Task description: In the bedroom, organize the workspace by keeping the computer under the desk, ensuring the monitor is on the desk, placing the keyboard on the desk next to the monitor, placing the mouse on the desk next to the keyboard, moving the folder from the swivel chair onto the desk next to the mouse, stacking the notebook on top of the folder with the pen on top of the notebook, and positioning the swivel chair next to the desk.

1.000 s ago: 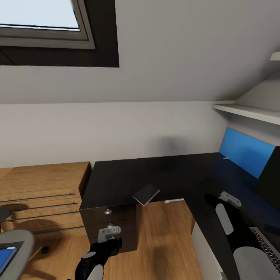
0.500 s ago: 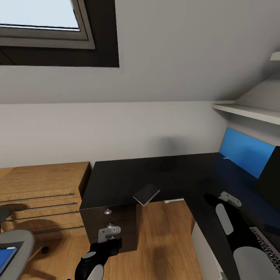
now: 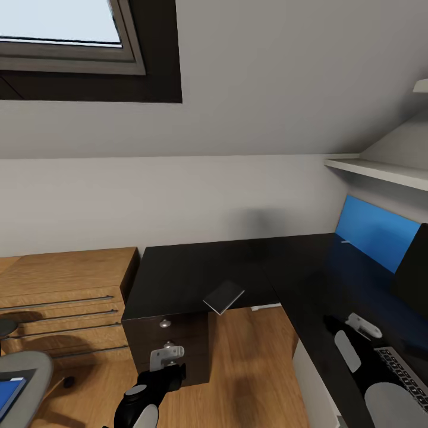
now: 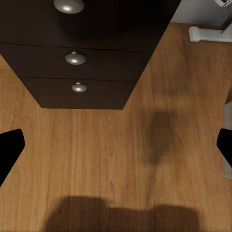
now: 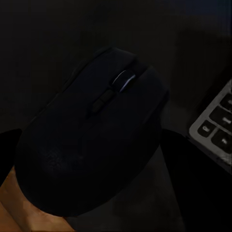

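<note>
We are putting the mouse (image 5: 96,140) down on the dark bench (image 3: 196,273), right beside the keyboard (image 3: 404,371). In the right wrist view the mouse is sitting close in front of the camera, with the keyboard's keys just beside it. The right claw (image 3: 364,325) is hanging low over the bench near the keyboard. We cannot tell if its fingers are apart or pinching the mouse, because everything there is so dark.

To do this step well, we are thinking the mouse should lie flat on the bench before the claw lets go. It should stay near the keyboard but not on top of the keys. Then the arm should lift straight up, so it is not bumping the mouse or sliding it away.

The left claw (image 3: 166,355) is hanging low by the dark drawers (image 4: 77,58), over the wooden floor (image 4: 111,145). In the left wrist view its fingers are spread wide apart and holding nothing.

The small grey notebook (image 3: 223,296) is lying on the front edge of the bench, poking out a little. The swivel chair (image 3: 24,380) is standing off to the left, well apart from the bench, with the blue folder (image 3: 9,393) on its seat. The monitor (image 3: 374,235) is standing dark on the bench to the right.

Compared with a second ago, the right arm has moved lower and further right, toward the keyboard. The left arm, the notebook and the chair are staying where they were.
</note>
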Robot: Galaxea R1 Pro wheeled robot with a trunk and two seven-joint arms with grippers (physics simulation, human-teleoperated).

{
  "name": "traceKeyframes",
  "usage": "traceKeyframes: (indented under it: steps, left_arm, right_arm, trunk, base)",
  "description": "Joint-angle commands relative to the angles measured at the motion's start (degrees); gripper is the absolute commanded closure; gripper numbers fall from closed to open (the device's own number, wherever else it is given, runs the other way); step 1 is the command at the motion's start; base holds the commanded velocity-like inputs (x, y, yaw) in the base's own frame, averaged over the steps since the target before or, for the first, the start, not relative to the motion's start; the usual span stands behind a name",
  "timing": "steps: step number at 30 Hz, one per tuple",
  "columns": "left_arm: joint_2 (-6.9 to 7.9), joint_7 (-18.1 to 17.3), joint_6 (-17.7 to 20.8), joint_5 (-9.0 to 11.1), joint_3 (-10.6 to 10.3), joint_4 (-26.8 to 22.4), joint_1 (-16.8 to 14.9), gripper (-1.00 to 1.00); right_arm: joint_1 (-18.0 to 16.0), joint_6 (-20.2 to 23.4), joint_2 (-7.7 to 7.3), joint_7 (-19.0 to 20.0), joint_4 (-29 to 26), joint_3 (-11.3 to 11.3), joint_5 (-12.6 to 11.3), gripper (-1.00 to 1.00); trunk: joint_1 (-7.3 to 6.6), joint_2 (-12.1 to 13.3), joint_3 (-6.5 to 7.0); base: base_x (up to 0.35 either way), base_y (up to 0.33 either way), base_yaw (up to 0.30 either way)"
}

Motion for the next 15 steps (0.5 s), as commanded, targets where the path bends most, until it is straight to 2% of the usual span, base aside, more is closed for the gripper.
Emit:
traceKeyframes:
  steps: [1, 4, 7, 15]
  left_arm:
    - [0.06, 0.57, 0.03, 0.51, -0.17, -0.08, -0.08, -1.0]
    - [0.04, 0.57, -0.01, 0.47, -0.2, -0.08, -0.08, -1.0]
    - [0.01, 0.57, -0.02, 0.44, -0.26, -0.08, -0.08, -1.0]
    - [-0.03, 0.49, 0.0, 0.51, -0.35, -0.08, -0.08, -1.0]
  right_arm:
    - [-0.37, -0.63, -0.41, -0.33, 1.51, 0.06, -0.47, 1.0]
    - [-2.53, -3.34, -1.26, -0.35, 6.75, 0.12, -0.43, 1.0]
    - [-3.53, -4.23, -1.74, -0.35, 8.82, 0.14, -0.45, 1.0]
    - [-3.86, -4.52, -2.03, -0.38, 9.54, 0.15, -0.48, 1.0]
  trunk:
    - [0.02, -0.09, -0.1]
    - [0.02, -0.09, -0.1]
    - [0.02, -0.09, -0.1]
    - [0.02, -0.09, -0.1]
  base:
    - [0.0, 0.0, 0.0]
    - [0.038, -0.013, 0.0]
    - [0.197, -0.1, 0.0]
    - [0.066, -0.039, 0.0]
